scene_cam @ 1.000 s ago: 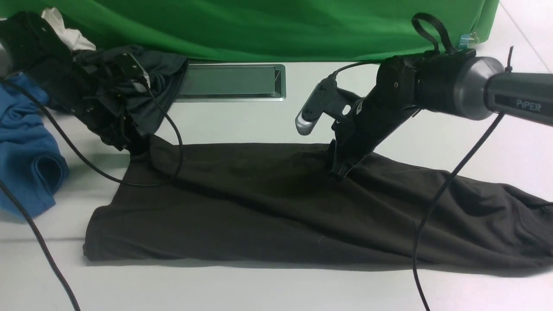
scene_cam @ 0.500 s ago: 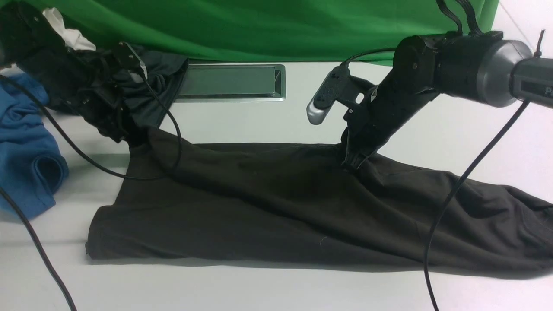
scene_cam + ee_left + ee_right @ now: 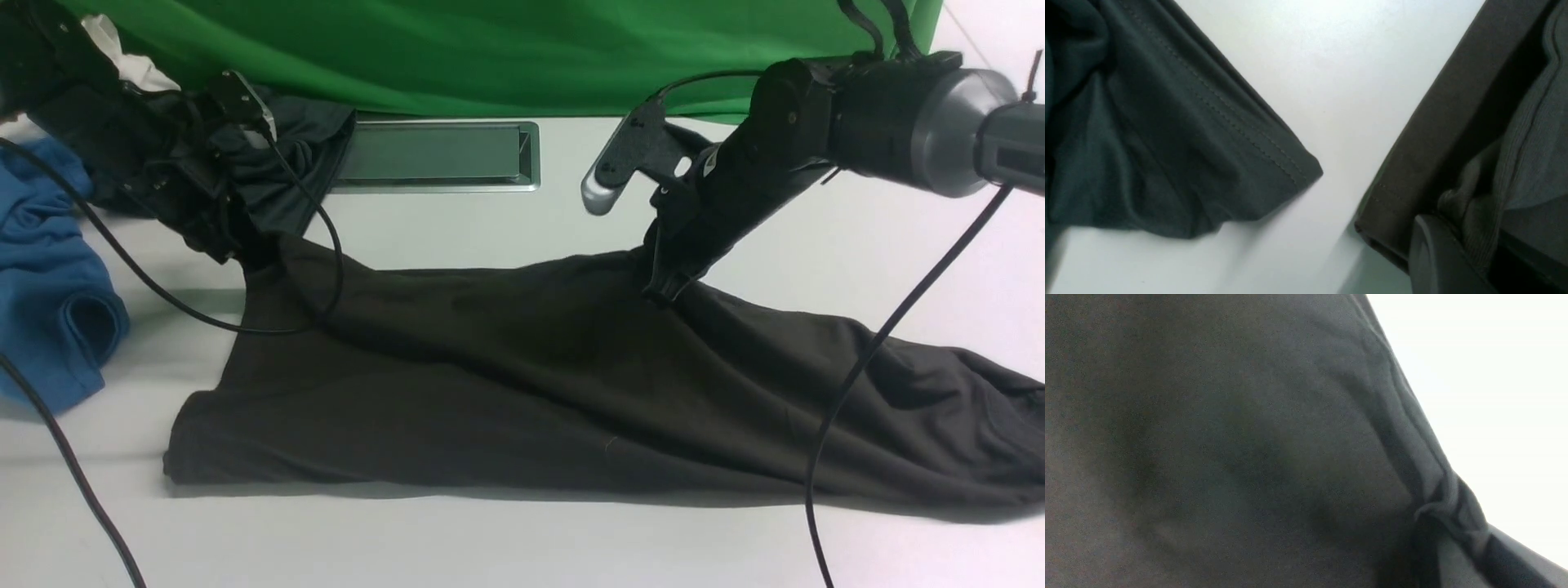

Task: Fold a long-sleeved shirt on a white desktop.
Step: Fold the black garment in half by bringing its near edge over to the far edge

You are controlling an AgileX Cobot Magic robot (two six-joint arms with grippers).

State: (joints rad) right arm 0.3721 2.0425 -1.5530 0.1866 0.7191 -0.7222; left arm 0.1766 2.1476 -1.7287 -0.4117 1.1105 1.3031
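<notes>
The white bench [image 3: 522,547] carries a dark olive-brown long-sleeved shirt [image 3: 506,384] spread across its middle, its far edge raised at two points. A blue garment [image 3: 49,286] lies at the left. A dark teal-grey garment [image 3: 310,171] farther back reaches the left end of the silver cable slot [image 3: 433,155].

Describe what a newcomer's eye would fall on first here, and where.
The dark long-sleeved shirt sprawls across the white desktop, in front of a bright green backdrop. The right pincer pinches its far edge into a raised peak, while the left pincer grips its far left corner, beside a blue garment.
</notes>
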